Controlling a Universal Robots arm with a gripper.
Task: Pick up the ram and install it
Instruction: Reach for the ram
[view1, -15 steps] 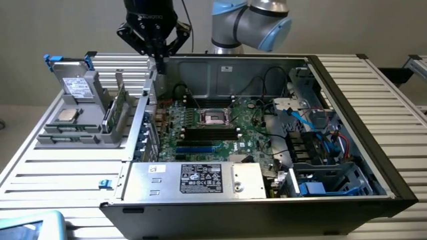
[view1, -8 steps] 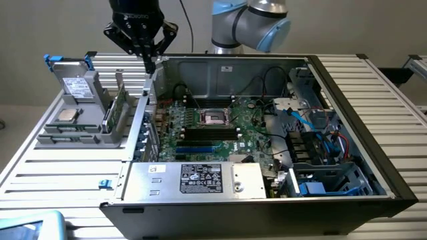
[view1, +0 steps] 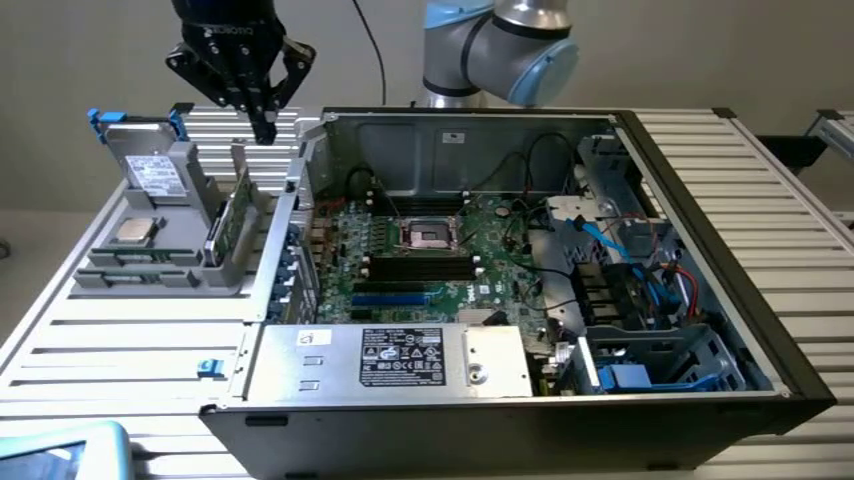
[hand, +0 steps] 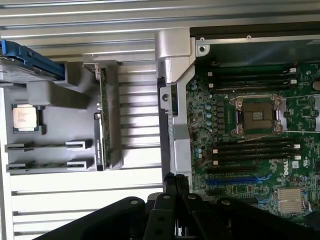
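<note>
In the upper left of the exterior view, the gripper is seen hanging above the tabletop. It is pointed downward, near the side wall of the open computer case that faces the grey holder. Its jaws are pressed together and nothing is grasped between them. This is confirmed in the wrist view, where the gripper is seen with its tips closed over the case's metal edge.

The ram is found at the left of the exterior view, stood on edge in a slot of the grey holder, well apart from the gripper. In the wrist view the ram is seen edge-on as a thin green strip, with a second such strip slotted just beside it.

Also held in the holder are a square silver processor, a hard drive in a blue-trimmed carrier and an upright green expansion card. Inside the case the motherboard is exposed. Its black memory slots are seen just below the processor socket.
</note>
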